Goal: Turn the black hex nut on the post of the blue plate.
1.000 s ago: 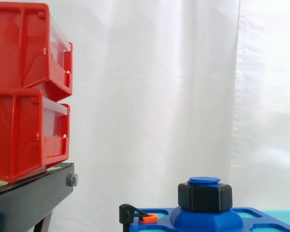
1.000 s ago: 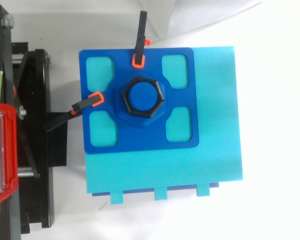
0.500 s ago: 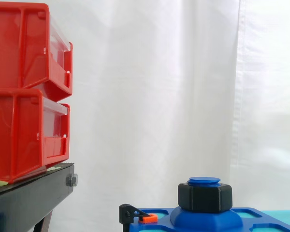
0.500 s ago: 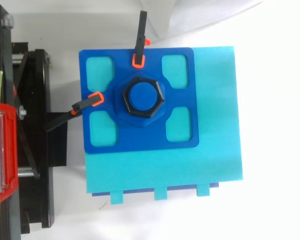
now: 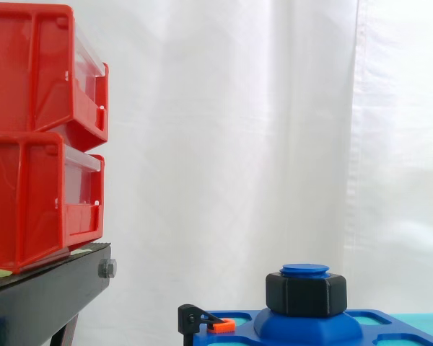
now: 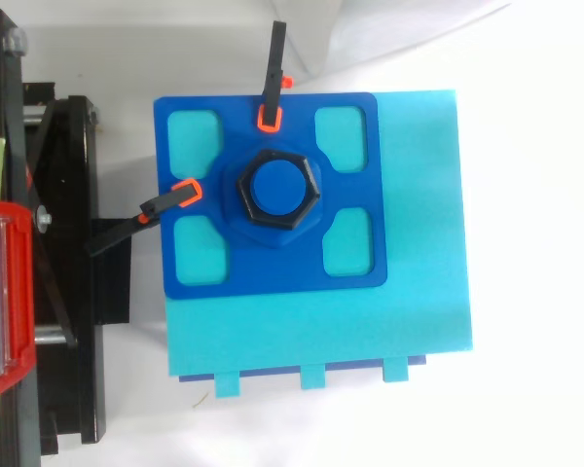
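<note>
The nut [image 5: 305, 295] is sitting on the post [image 6: 277, 189] at the centre of the plate [image 6: 273, 274], with its turning axis standing upright. I am therefore judging that my approach should be coming straight down from above. I am finding no way to tell whether my hand is released or clenched.

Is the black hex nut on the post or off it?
On: the black hex nut rings the post, whose blue top shows above it.
</note>
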